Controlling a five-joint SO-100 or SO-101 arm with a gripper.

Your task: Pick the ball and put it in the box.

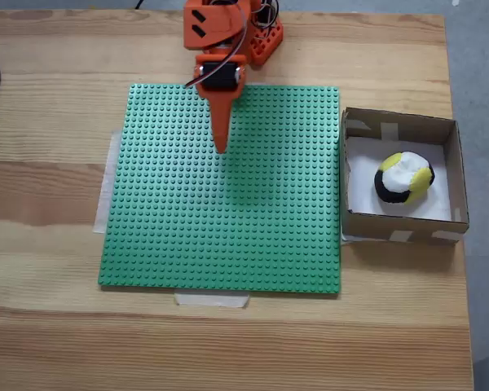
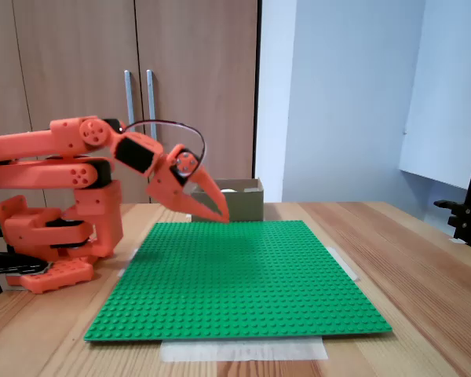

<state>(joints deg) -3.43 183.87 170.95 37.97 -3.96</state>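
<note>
Bright, even daylight — soft shadows, both fixed views sharp, no glare.

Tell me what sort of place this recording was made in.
Probably an office or hobby room, not a factory: a wooden table with a green studded baseplate taped onto it, wooden cabinet doors behind the arm, and plain white walls. The ball sits in the box.

Orange pincer [image 2: 220, 214] closed, tilted down above green studded baseplate [image 2: 239, 275]; cardboard box [image 2: 247, 203] just behind pincer, on desk [image 2: 408, 259].
</note>
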